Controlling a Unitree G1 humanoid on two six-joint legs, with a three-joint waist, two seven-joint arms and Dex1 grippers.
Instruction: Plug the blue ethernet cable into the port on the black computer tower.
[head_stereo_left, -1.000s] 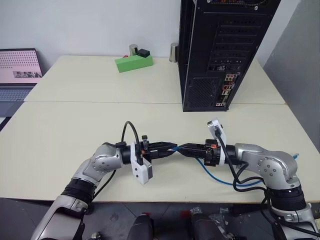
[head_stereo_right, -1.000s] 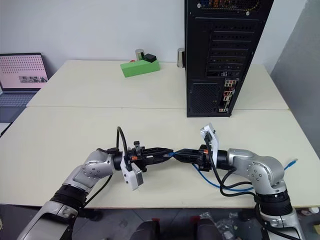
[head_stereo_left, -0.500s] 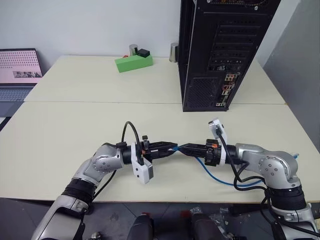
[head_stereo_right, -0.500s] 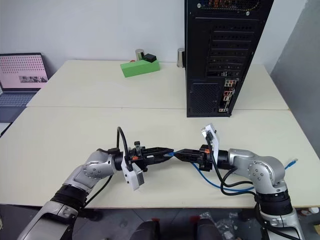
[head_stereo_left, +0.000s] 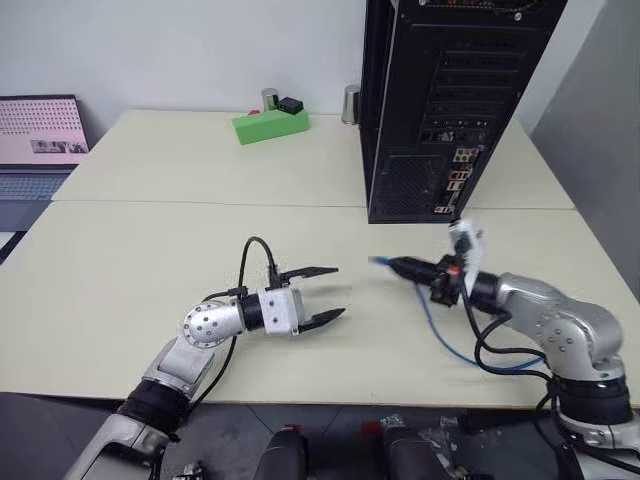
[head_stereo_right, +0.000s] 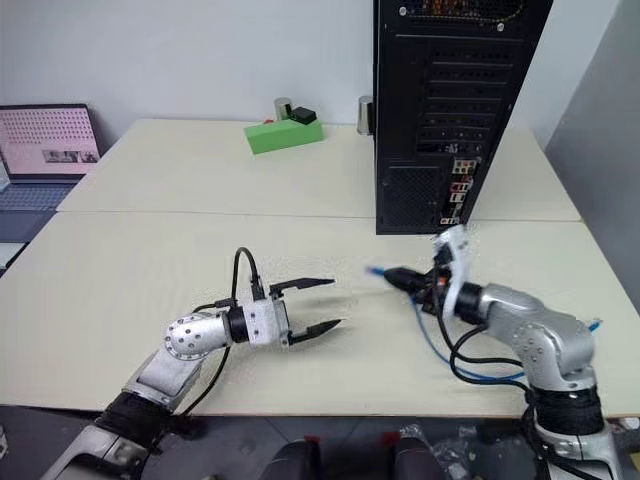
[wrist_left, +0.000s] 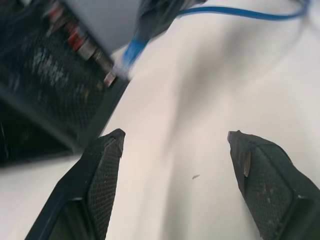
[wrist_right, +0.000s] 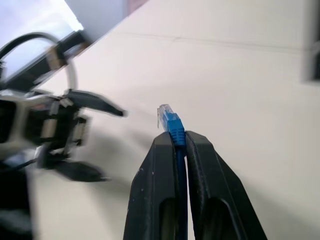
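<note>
My right end effector (head_stereo_left: 392, 265) is clamped tight on the blue ethernet cable (head_stereo_left: 440, 330), just behind its plug (wrist_right: 165, 114), which sticks out past my fingertips (wrist_right: 170, 145) with its clear tip free in the air. In the head view this sits right of centre, above the tabletop (head_stereo_left: 150, 260), with the plug pointing toward the frame's left. Behind my wrist the cable drops in a loop onto the tabletop at lower right. My left end effector (head_stereo_left: 330, 293) is at lower centre, its two fingers (wrist_left: 102, 170) spread wide with nothing between them, well apart from the plug. The black computer tower (head_stereo_left: 450, 90) stands upright at upper centre-right, its rear panel with slot covers, mesh vent and small coloured connectors facing me, beyond the plug and not touching it. Farther back, a green block (head_stereo_left: 270, 125) lies at upper centre, and a laptop (head_stereo_left: 35, 140) sits at the left edge.
</note>
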